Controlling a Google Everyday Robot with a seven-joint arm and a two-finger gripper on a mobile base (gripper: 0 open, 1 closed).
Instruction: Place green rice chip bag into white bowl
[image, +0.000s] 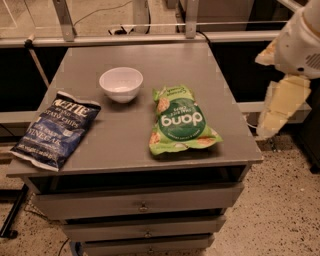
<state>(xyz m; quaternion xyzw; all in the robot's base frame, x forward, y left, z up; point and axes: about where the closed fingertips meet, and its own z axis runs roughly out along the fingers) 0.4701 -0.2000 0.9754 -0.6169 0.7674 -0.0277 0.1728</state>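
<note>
The green rice chip bag (181, 121) lies flat on the right half of the grey cabinet top (125, 140), with its "dang" circle facing up. The white bowl (121, 84) stands upright and holds nothing, just left of the bag's far end and a small gap away from it. My gripper (279, 107) hangs at the right edge of the view, off the cabinet's right side and well clear of the bag. The pale arm (300, 42) rises above it.
A dark blue Kettle chip bag (56, 129) lies at the cabinet's left front, overhanging the edge. The cabinet has drawers (142, 205) below. A metal rail (150, 37) runs behind it. Speckled floor (285, 210) lies to the right.
</note>
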